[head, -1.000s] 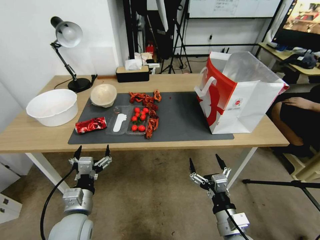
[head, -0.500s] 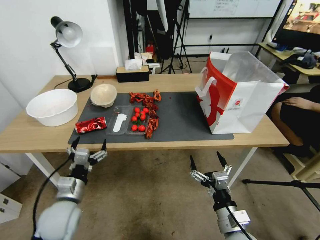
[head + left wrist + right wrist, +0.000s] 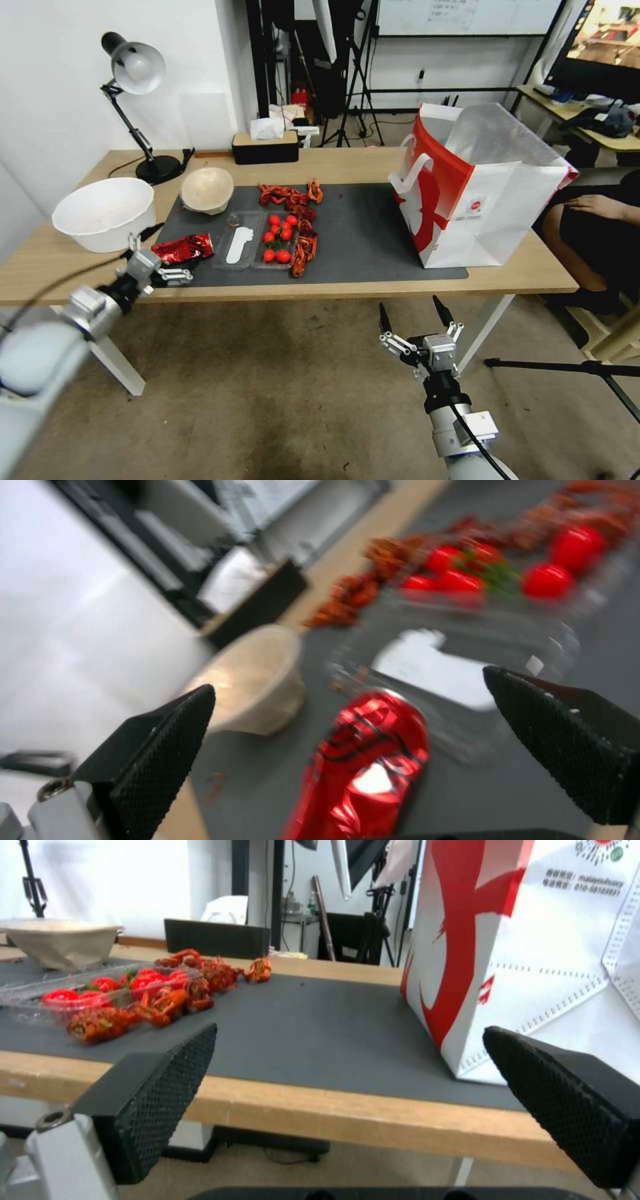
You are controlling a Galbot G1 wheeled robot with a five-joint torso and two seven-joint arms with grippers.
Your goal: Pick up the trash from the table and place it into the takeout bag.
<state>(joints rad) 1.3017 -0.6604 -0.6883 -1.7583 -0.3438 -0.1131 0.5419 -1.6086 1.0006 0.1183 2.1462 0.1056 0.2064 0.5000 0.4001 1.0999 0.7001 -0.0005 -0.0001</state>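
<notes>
The left wrist view showed the can (image 3: 363,770) lying on the mat between the spread, empty fingers of the left gripper (image 3: 162,256). Right gripper (image 3: 412,315) hung released in front of the table (image 3: 347,160), bag (image 3: 477,187) beyond.

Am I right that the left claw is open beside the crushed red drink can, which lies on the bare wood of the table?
Not quite: in the head view the crushed red drink can lies on the dark grey mat, not bare wood. The left claw is indeed open beside it.
</notes>
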